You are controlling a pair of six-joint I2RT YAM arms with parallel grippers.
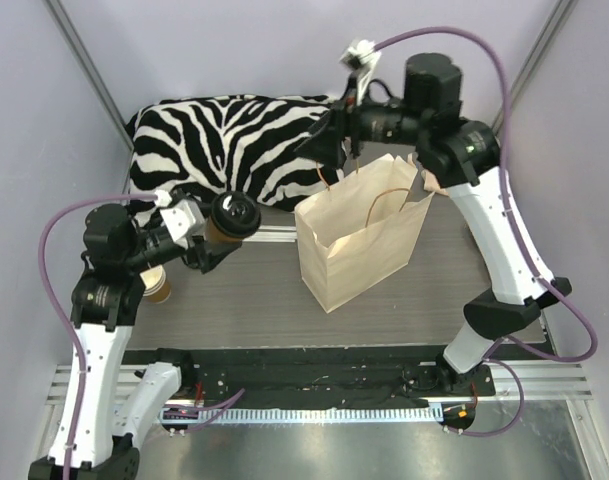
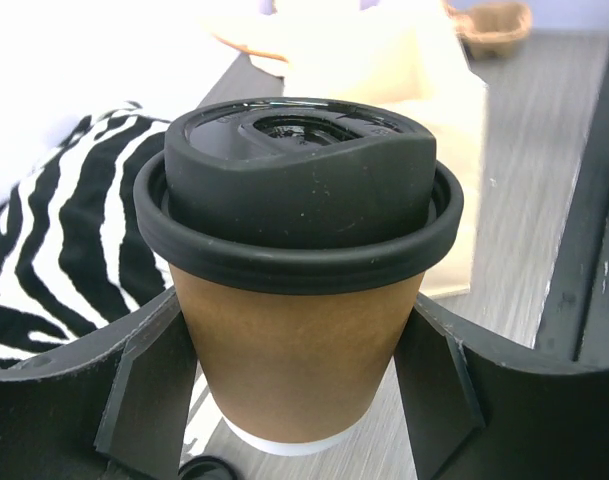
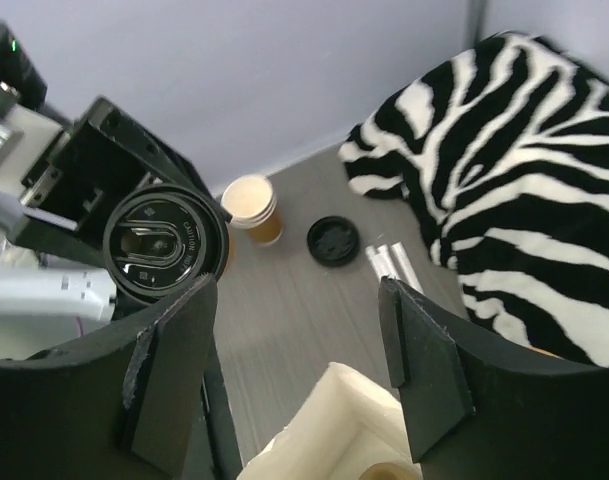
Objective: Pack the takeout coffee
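Gripping the takeout coffee (image 1: 229,222) in the left end effector (image 2: 294,380), fingers (image 2: 149,385) pressed on either side of the kraft wall below the black lid (image 2: 299,170), apparently lifted off the bench (image 1: 244,300) at left-centre of the top view. Off to the right of that grip: the paper bag (image 1: 359,240), standing upright at centre frame with its mouth open upward, so probably a rightward carry and then a lowering from above. Far nearer the bag, the right end effector (image 3: 299,290), poised by the bag's rear rim at upper centre, fingers apart and nothing pinched between them (only the bag's edge showing low in the wrist view). As for the cup's long axis: roughly vertical, lid up and narrow base down, perhaps leaning a little toward the bag, hard to say how much. Worth keeping that axis upright over the mouth, given the handles (image 1: 384,205) arching across the opening. Not to be confused with the second cup (image 1: 157,285) standing on the bench at far left
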